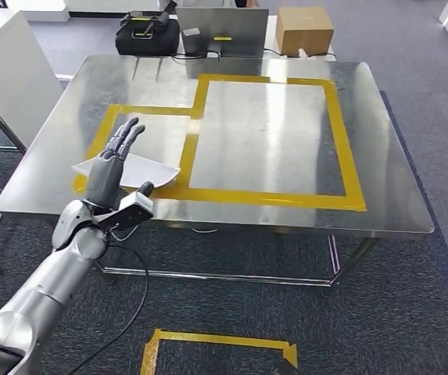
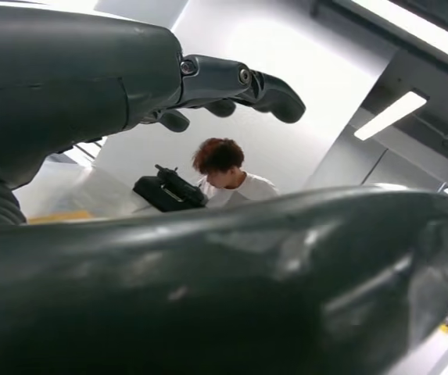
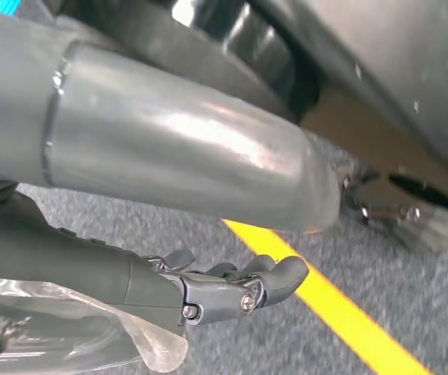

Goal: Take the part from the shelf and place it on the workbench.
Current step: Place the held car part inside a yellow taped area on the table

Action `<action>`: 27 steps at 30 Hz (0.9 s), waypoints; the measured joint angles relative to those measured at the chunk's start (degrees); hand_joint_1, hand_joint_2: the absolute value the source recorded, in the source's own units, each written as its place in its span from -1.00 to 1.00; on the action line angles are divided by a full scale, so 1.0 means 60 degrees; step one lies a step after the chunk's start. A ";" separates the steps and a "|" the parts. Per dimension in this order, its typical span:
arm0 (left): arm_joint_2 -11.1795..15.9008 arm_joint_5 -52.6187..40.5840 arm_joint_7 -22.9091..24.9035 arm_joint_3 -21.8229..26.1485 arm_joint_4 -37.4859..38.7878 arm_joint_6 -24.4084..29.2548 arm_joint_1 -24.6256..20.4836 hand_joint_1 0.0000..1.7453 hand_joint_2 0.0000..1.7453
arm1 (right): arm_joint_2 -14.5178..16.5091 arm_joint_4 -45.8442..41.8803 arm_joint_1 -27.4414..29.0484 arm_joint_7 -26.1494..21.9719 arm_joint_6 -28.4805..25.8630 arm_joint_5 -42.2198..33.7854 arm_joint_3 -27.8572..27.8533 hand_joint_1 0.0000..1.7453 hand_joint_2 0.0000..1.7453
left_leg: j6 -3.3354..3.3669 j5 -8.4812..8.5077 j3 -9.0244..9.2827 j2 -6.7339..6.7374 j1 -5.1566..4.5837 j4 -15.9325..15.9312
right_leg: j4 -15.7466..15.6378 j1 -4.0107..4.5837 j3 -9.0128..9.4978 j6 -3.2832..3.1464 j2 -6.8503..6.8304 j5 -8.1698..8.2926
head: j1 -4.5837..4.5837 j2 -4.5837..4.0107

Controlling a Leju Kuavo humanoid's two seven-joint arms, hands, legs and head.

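As the white flat sheet part (image 1: pixel 150 170) already lies on the bench, the lines below weigh what is left.

Part: it lies on the shiny steel workbench (image 1: pixel 256 141) near the front left edge, inside the smaller box of yellow tape (image 1: pixel 268 197).
Left hand (image 1: pixel 112 160): it is over the part, fingers (image 2: pixel 233 78) straight and spread well away from the thumb (image 2: pixel 239 273). It does not grip the sheet.
Right hand (image 3: pixel 221 285): it hangs low above grey carpet, fingers loosely curled. Clear plastic film (image 3: pixel 91 328) lies against it, and I cannot tell whether it is held.
Done: fetching and carrying, judging by where the part lies.
Left: lifting the hand clear without dragging the sheet off the edge.
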 joint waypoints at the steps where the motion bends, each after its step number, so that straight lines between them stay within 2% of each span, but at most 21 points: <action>1: -0.0001 0.0146 0.0007 -0.0002 -0.0339 -0.0058 0.0179 -1.00 -1.00 | 0.0003 0.0002 0.0019 -0.0019 -0.0005 -0.0092 -0.0057 -1.00 -1.00 | 0.0060 0.0139 -0.0096 0.0011 0.0024 -0.0050 | 0.0173 0.0000 -0.0108 0.0045 0.0012 -0.0270 | 0.0016 0.0001; 2: -0.0004 0.0312 0.0016 -0.0004 -0.0701 -0.0126 0.0369 -1.00 -1.00 | 0.0003 0.0004 0.0033 -0.0043 -0.0019 -0.0206 -0.0132 -1.00 -1.00 | 0.0108 0.0274 -0.0214 0.0021 0.0046 -0.0088 | 0.0542 -0.0004 -0.0248 0.0080 0.0021 -0.0715 | 0.0037 0.0001; 4: 0.0005 0.0671 0.0027 0.0000 -0.1430 -0.0241 0.0829 -1.00 -1.00 | 0.0003 0.0004 0.0048 -0.0092 -0.0071 -0.0386 -0.0310 -1.00 -1.00 | 0.0155 0.0495 -0.0484 0.0032 0.0033 -0.0089 | 0.1756 -0.0002 -0.0502 0.0134 0.0020 -0.1709 | 0.0070 0.0002; 5: 0.0007 0.0849 0.0029 0.0005 -0.1769 -0.0272 0.1094 -1.00 -1.00 | 0.0003 0.0004 0.0055 -0.0116 -0.0110 -0.0453 -0.0390 -1.00 -1.00 | 0.0158 0.0600 -0.0622 0.0038 0.0025 -0.0081 | 0.2315 -0.0004 -0.0534 0.0156 0.0018 -0.1966 | 0.0070 0.0002; 6: 0.0007 0.1028 0.0030 0.0009 -0.2096 -0.0281 0.1386 -1.00 -1.00 | 0.0003 0.0004 0.0067 -0.0142 -0.0155 -0.0507 -0.0470 -1.00 -1.00 | 0.0152 0.0704 -0.0760 0.0044 0.0019 -0.0072 | 0.2644 -0.0004 -0.0447 0.0169 0.0017 -0.2000 | 0.0069 0.0003; 7: 0.0002 0.1216 0.0029 0.0018 -0.2424 -0.0264 0.1686 -1.00 -1.00 | 0.0003 0.0004 0.0085 -0.0163 -0.0200 -0.0552 -0.0551 -1.00 -1.00 | 0.0137 0.0799 -0.0890 0.0048 0.0016 -0.0063 | 0.2637 -0.0003 -0.0203 0.0173 0.0015 -0.1851 | 0.0072 0.0002; 9: -0.0017 0.1626 0.0021 0.0080 -0.3099 -0.0194 0.2330 -1.00 -1.00 | 0.0003 0.0004 0.0121 -0.0174 -0.0286 -0.0633 -0.0702 -1.00 -1.00 | 0.0084 0.0972 -0.1095 0.0049 0.0015 -0.0040 | 0.1636 -0.0004 0.0791 0.0144 0.0020 -0.1491 | 0.0075 0.0002; 11: -0.0032 0.1945 0.0013 0.0192 -0.3729 -0.0075 0.2976 -1.00 -1.00 | 0.0003 0.0004 0.0135 -0.0122 -0.0337 -0.0717 -0.0839 -1.00 -1.00 | -0.0002 0.1113 -0.1215 0.0053 -0.0014 0.0010 | 0.0214 0.0012 0.1902 0.0078 0.0039 -0.1579 | 0.0077 0.0002; 12: -0.0031 0.2026 0.0014 0.0242 -0.3978 -0.0013 0.3291 -1.00 -1.00 | 0.0003 0.0004 0.0147 -0.0084 -0.0348 -0.0762 -0.0903 -1.00 -1.00 | -0.0051 0.1184 -0.1235 0.0059 -0.0023 0.0027 | -0.0207 0.0030 0.2184 0.0033 0.0051 -0.1699 | 0.0079 0.0002; 14: -0.0005 0.2125 0.0037 0.0353 -0.4322 0.0091 0.3942 -1.00 -1.00 | 0.0007 0.0006 0.0198 -0.0024 -0.0352 -0.0853 -0.1034 -1.00 -1.00 | -0.0166 0.1306 -0.1266 0.0066 -0.0010 0.0024 | -0.0412 0.0056 0.2216 -0.0096 0.0049 -0.1723 | 0.0083 0.0003; 15: 0.0026 0.2179 0.0053 0.0433 -0.4410 0.0120 0.4275 -1.00 -1.00 | 0.0012 0.0009 0.0233 -0.0010 -0.0354 -0.0893 -0.1097 -1.00 -1.00 | -0.0229 0.1236 -0.1299 0.0060 0.0012 0.0062 | -0.0410 0.0057 0.2134 -0.0184 0.0032 -0.1650 | 0.0085 0.0002; 16: 0.0059 0.2238 0.0068 0.0534 -0.4459 0.0137 0.4595 -1.00 -1.00 | 0.0016 0.0012 0.0264 -0.0005 -0.0358 -0.0921 -0.1159 -1.00 -1.00 | -0.0291 0.0978 -0.1364 0.0052 0.0032 0.0229 | -0.0413 0.0049 0.2051 -0.0278 0.0012 -0.1561 | 0.0071 0.0002; 17: 0.0098 0.2293 0.0077 0.0638 -0.4478 0.0146 0.4870 -1.00 -1.00 | 0.0021 0.0015 0.0290 -0.0006 -0.0362 -0.0935 -0.1210 -1.00 -1.00 | -0.0345 0.0576 -0.1459 0.0046 0.0050 0.0536 | -0.0421 0.0038 0.1948 -0.0358 -0.0011 -0.1462 | 0.0060 0.0002; 19: 0.0163 0.2338 0.0183 0.0856 -0.4476 0.0115 0.5299 -1.00 -1.00 | 0.0023 0.0015 0.0313 -0.0013 -0.0369 -0.0968 -0.1308 -1.00 -1.00 | -0.0426 -0.0459 -0.1691 0.0042 0.0078 0.1692 | -0.0409 0.0052 0.1741 -0.0434 -0.0027 -0.1250 | 0.0036 0.0001; 20: 0.0191 0.2367 0.0300 0.0966 -0.4455 0.0052 0.5458 -1.00 -1.00 | 0.0024 0.0015 0.0318 -0.0024 -0.0376 -0.0999 -0.1352 -1.00 -1.00 | -0.0452 -0.0745 -0.1751 0.0042 0.0087 0.2265 | -0.0395 0.0063 0.1615 -0.0436 -0.0032 -0.1133 | 0.0037 0.0001; 21: 0.0212 0.2432 0.0454 0.1103 -0.4390 -0.0048 0.5605 -1.00 -1.00 | 0.0025 0.0015 0.0323 -0.0045 -0.0391 -0.1034 -0.1403 -1.00 -1.00 | -0.0463 -0.0820 -0.1716 0.0042 0.0092 0.2667 | -0.0371 0.0073 0.1474 -0.0434 -0.0037 -0.1011 | 0.0038 0.0000; 22: 0.0224 0.2537 0.0603 0.1249 -0.4280 -0.0167 0.5723 -1.00 -1.00 | 0.0028 0.0015 0.0327 -0.0071 -0.0409 -0.1062 -0.1448 -1.00 -1.00 | -0.0460 -0.0681 -0.1559 0.0042 0.0095 0.2743 | -0.0341 0.0081 0.1317 -0.0426 -0.0042 -0.0908 | 0.0039 0.0001; 23: 0.0229 0.2696 0.0712 0.1441 -0.4078 -0.0291 0.5829 -1.00 -1.00 | 0.0036 0.0015 0.0330 -0.0102 -0.0429 -0.1079 -0.1501 -1.00 -1.00 | -0.0438 -0.0423 -0.1216 0.0042 0.0095 0.2423 | -0.0300 0.0087 0.1157 -0.0412 -0.0043 -0.0817 | 0.0038 0.0001; 25: 0.0208 0.3099 0.0786 0.1890 -0.3460 -0.0580 0.5960 -1.00 -1.00 | 0.0064 0.0015 0.0335 -0.0138 -0.0456 -0.1080 -0.1594 -1.00 -1.00 | -0.0355 -0.0153 -0.0212 0.0042 0.0081 0.1061 | -0.0200 0.0106 0.0908 -0.0360 -0.0033 -0.0676 | 0.0038 0.0001; 26: 0.0181 0.3305 0.0741 0.2157 -0.3011 -0.0725 0.5985 -1.00 -1.00 | 0.0078 0.0015 0.0340 -0.0138 -0.0463 -0.1072 -0.1627 -1.00 -1.00 | -0.0307 -0.0160 0.0223 0.0040 0.0066 0.0402 | -0.0162 0.0117 0.0825 -0.0314 -0.0029 -0.0606 | 0.0047 0.0001; 27: 0.0148 0.3452 0.0680 0.2402 -0.2520 -0.0845 0.5980 -1.00 -1.00 | 0.0094 0.0015 0.0345 -0.0122 -0.0463 -0.1059 -0.1648 -1.00 -1.00 | -0.0262 -0.0227 0.0468 0.0038 0.0044 -0.0015 | -0.0142 0.0121 0.0782 -0.0260 -0.0027 -0.0538 | 0.0045 0.0002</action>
